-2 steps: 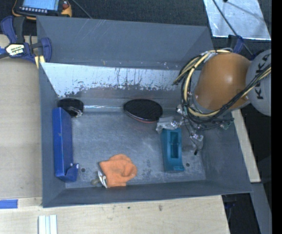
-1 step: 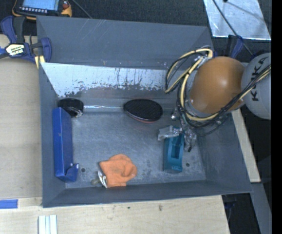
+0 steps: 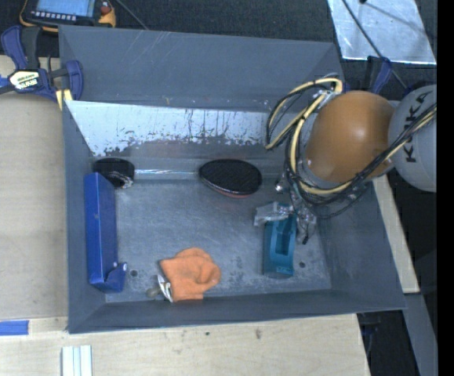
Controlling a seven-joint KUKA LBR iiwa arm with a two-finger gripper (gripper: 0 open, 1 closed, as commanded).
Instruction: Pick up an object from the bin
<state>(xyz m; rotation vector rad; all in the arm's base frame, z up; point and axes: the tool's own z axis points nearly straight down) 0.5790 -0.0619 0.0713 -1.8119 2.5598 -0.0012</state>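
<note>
In the grey bin (image 3: 195, 225), your pincer (image 3: 288, 224) seems to meet the teal block (image 3: 278, 257) at its upper end. Whether it is apart or clamped, you cannot tell. Centre it before lifting.

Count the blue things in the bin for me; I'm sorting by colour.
2. A long dark-blue bar lies along the left wall; a smaller lighter-blue block lies at the right, beneath the hand. The arm may hide more.

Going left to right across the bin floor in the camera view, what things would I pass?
Long blue bar → orange cloth → black oval thing → teal-blue block, with the claw over it.
</note>
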